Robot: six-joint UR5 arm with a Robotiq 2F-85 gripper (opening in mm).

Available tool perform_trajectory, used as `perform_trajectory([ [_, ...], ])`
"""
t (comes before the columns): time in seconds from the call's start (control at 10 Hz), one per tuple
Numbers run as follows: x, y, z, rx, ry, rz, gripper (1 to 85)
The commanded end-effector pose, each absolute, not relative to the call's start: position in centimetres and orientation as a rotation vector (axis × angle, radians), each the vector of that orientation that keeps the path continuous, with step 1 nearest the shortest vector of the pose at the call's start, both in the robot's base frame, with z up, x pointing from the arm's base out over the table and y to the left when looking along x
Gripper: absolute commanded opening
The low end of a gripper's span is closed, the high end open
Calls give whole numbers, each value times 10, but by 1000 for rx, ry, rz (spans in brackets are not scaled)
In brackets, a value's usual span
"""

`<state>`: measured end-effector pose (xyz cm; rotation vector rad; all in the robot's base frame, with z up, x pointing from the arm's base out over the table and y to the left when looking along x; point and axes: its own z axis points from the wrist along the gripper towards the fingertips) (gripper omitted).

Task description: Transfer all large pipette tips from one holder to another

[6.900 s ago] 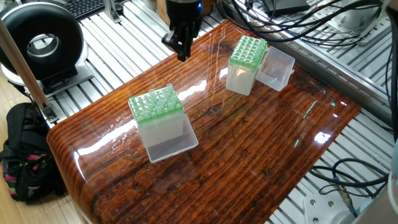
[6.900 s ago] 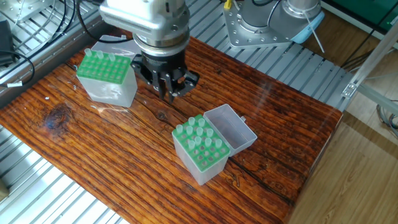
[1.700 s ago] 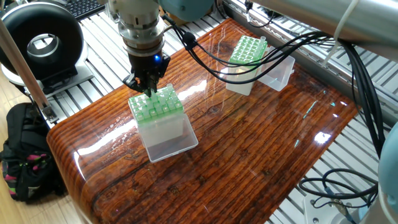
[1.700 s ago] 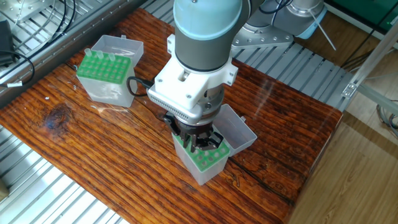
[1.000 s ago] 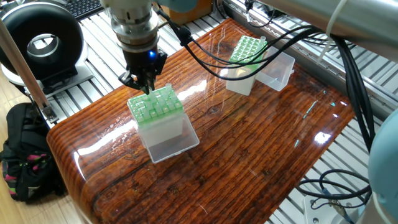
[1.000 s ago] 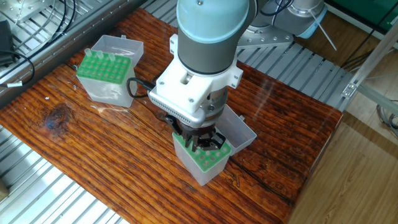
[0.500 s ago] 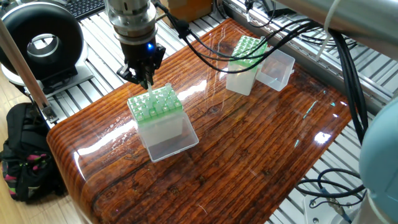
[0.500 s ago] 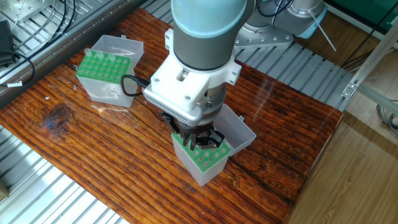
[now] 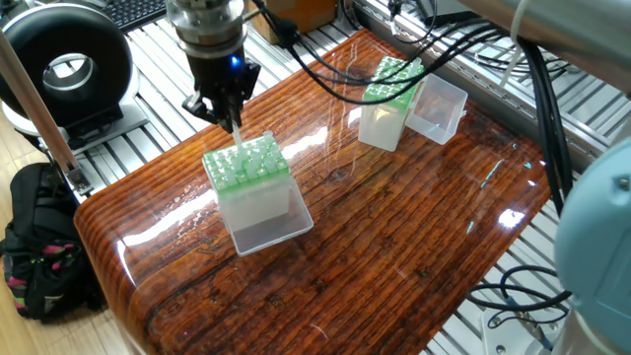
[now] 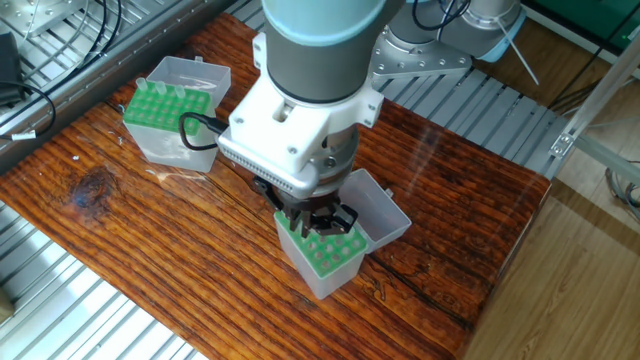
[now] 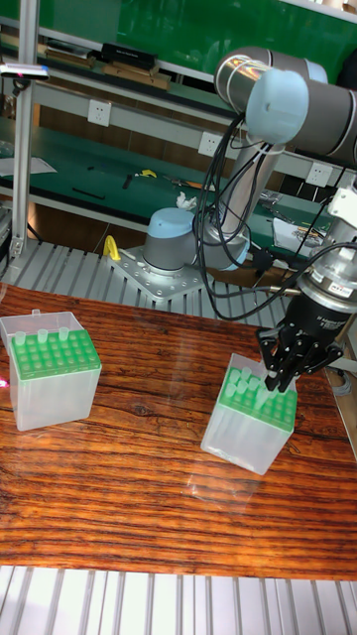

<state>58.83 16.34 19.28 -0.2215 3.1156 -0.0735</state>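
Over the green-topped clear plastic tip box near the desk's left edge, my gripper grips one slim whitish pipette tip, lifting; next I carry it to the far green-topped box.

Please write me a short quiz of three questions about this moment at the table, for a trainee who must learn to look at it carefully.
1. How many green-topped clear plastic boxes stand on the brown wooden table?
2. What does the black two-finger gripper pinch? A: a slim whitish pipette tip. B: a black cable. C: nothing.
3. True or false: the clear lids of both boxes are closed.

Key: 1: two. 2: A. 3: false, the clear lids hang open beside the boxes.
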Motion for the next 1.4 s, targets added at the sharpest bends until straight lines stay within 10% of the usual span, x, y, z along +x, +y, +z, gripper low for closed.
perform_trajectory([
  [0.0,588,168,201,-232,3124,-38,167],
  [1.3,598,168,201,-289,3080,-44,163],
])
